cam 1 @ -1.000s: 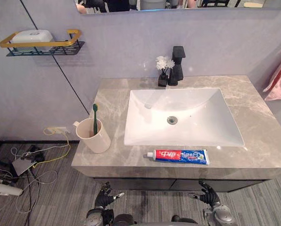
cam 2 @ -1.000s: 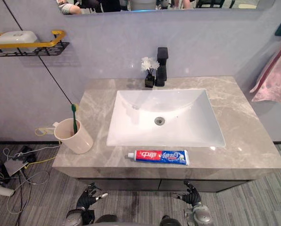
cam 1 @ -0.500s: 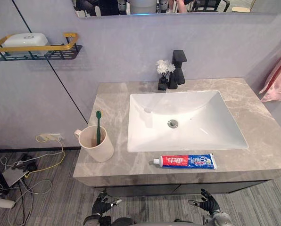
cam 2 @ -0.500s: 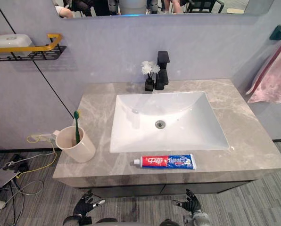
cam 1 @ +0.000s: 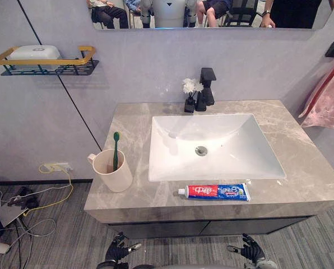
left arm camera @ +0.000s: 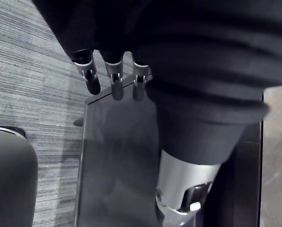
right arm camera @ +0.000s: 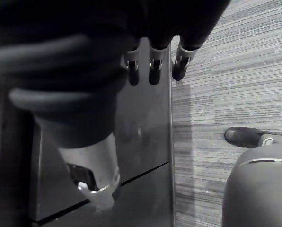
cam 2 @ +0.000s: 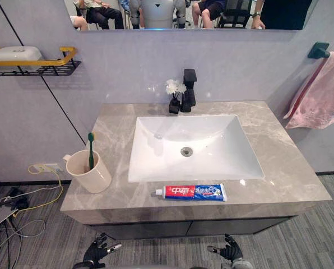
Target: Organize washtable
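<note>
A red, white and blue toothpaste tube lies along the front edge of the grey marble countertop, just in front of the white sink basin. At the counter's left end stands a beige cup with a green toothbrush upright in it. My left hand and right hand hang low in front of the dark cabinet, below the counter. Both are open and hold nothing. In the wrist views, the left hand's fingers and the right hand's fingers point straight down past the cabinet front.
A black faucet and a small black vase of white flowers stand behind the basin. A gold-railed wall shelf holds a white soap box at the upper left. A pink towel hangs at the right. Cables lie on the floor at the left.
The camera has tilted up and drawn back, so the mirror shows more and my hands sit lower in the picture. The things on the counter have not moved.
</note>
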Robot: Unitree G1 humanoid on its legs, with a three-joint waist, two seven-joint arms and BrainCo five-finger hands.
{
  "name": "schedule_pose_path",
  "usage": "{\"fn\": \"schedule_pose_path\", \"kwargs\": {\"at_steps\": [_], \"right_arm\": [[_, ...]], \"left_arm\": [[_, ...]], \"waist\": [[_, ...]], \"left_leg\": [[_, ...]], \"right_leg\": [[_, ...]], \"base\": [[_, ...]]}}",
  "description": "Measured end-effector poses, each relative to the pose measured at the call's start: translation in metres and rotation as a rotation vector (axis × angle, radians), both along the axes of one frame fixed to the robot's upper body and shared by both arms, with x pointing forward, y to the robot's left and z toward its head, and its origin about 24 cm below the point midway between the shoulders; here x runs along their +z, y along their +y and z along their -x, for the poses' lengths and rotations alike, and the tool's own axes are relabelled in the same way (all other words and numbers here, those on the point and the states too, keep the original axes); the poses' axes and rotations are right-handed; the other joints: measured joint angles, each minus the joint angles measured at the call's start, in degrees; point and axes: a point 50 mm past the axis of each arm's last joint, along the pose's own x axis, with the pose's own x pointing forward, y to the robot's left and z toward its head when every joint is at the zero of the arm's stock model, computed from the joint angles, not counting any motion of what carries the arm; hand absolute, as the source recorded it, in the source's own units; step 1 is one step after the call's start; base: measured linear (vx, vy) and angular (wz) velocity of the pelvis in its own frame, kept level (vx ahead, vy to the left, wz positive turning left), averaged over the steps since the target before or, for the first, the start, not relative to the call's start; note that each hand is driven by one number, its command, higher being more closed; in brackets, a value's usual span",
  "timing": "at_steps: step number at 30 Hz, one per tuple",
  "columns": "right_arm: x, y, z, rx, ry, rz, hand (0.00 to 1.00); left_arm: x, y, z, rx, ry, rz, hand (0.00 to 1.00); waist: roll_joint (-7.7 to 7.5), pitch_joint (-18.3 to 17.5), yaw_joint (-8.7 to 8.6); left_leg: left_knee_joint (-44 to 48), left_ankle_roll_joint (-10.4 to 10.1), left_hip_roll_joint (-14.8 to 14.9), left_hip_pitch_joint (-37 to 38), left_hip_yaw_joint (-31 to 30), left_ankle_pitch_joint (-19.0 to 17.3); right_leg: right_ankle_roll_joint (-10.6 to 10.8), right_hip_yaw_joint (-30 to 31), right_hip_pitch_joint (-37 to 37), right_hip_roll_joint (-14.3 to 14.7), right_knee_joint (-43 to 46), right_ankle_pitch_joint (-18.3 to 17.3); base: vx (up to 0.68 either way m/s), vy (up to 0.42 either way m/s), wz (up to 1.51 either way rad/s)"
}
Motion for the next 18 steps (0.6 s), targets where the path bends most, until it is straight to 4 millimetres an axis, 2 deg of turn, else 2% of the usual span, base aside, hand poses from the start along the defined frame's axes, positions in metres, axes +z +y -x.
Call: {"fn": "schedule_pose_path", "kwargs": {"at_steps": [4,8,14,18], "right_arm": [[-0.002,-0.001,0.004,-0.019,0.015,-0.007,0.0],[-0.005,-0.008,0.013,-0.115,0.034,-0.025,0.0],[-0.005,-0.014,0.016,-0.186,0.028,-0.02,0.0],[-0.002,-0.017,0.009,-0.204,0.006,-0.018,0.0]], "left_arm": [[0.0,-0.002,-0.002,-0.012,-0.003,-0.002,0.0],[0.001,-0.011,-0.01,-0.055,-0.012,0.0,0.0],[-0.002,-0.009,-0.009,-0.047,0.011,-0.015,0.0],[-0.001,-0.004,-0.01,-0.029,0.009,-0.028,0.0]], "waist": [[-0.08,0.0,-0.08],[0.1,0.0,-0.09],[-0.02,0.0,-0.06],[-0.05,0.0,-0.05]], "left_leg": [[-3.2,0.1,-0.5,0.7,-0.3,1.8],[-7.0,0.2,-1.0,0.7,-1.3,4.0],[-8.0,0.2,-1.3,0.6,-1.9,4.2],[-7.9,0.2,-1.4,0.6,-2.3,4.2]], "right_leg": [[0.0,-0.6,-0.3,-0.3,-0.3,0.0],[0.2,-1.9,-1.3,-0.6,-0.9,0.2],[0.5,-2.8,-0.8,-0.8,-2.2,0.3],[0.5,-3.6,0.0,-0.9,-2.3,0.3]], "base": [[-0.01,-0.013,0.06],[0.0,-0.022,0.13],[0.03,-0.007,0.07],[0.03,-0.017,0.09]]}}
